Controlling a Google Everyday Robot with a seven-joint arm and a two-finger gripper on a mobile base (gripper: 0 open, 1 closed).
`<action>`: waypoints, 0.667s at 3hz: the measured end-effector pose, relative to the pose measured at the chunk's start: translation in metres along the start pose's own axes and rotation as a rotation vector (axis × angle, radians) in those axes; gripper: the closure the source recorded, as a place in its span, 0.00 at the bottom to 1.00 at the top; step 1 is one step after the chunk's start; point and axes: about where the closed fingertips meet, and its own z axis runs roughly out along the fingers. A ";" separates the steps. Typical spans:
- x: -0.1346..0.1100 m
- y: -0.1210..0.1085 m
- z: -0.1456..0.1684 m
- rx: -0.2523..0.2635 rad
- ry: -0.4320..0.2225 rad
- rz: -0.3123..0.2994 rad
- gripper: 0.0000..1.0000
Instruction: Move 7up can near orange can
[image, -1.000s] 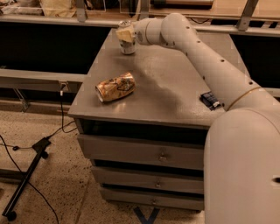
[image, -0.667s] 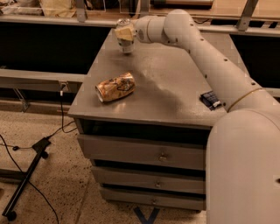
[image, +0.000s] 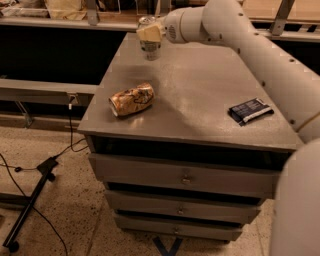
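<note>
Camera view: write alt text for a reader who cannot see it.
The robot's gripper holds the 7up can at the far edge of a grey cabinet top. The crushed orange can lies nearer the front left, a dark-blue packet at right.

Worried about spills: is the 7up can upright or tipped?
Upright: the 7up can stands vertical, top up, near the far edge of the table, with the gripper closed around its upper part.
</note>
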 end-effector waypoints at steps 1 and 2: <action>0.005 0.006 -0.034 0.023 0.041 0.022 1.00; 0.019 0.011 -0.065 0.014 0.085 0.064 1.00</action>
